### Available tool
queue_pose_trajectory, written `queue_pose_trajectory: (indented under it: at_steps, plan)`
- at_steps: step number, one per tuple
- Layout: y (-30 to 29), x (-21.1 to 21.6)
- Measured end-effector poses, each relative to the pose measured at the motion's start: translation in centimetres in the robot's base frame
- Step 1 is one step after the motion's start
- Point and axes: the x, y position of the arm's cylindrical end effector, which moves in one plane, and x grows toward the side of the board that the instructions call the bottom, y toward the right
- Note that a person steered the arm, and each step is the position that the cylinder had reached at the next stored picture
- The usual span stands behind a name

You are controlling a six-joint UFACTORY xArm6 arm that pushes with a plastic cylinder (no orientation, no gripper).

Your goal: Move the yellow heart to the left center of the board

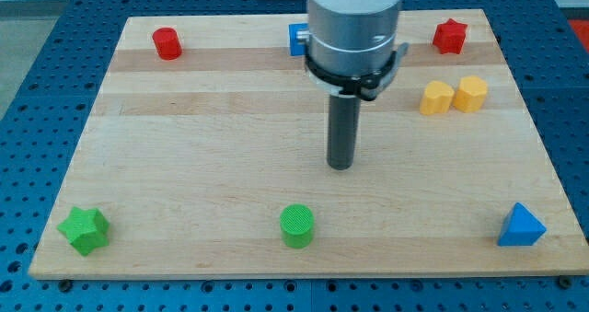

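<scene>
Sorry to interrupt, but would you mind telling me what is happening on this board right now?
The arm is meant to push a yellow block to the board's left centre. My tip rests mid-board, touching nothing. Two yellow blocks sit side by side toward the view's upper right; which one is the heart I cannot tell.

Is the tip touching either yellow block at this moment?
No: my tip rests on bare board near the centre, well apart from both yellow blocks at the view's upper right.
</scene>
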Motion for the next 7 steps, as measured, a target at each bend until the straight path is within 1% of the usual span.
queue_pose_trajectory:
  at_steps: [1, 2, 4, 5, 6, 7]
  plan:
    - [0.2, 0.0]
    - [4.3, -0.2]
    - [8.8, -0.2]
    - [12.3, -0.2]
    - [12.6, -0.2]
    - [15.9, -0.4]
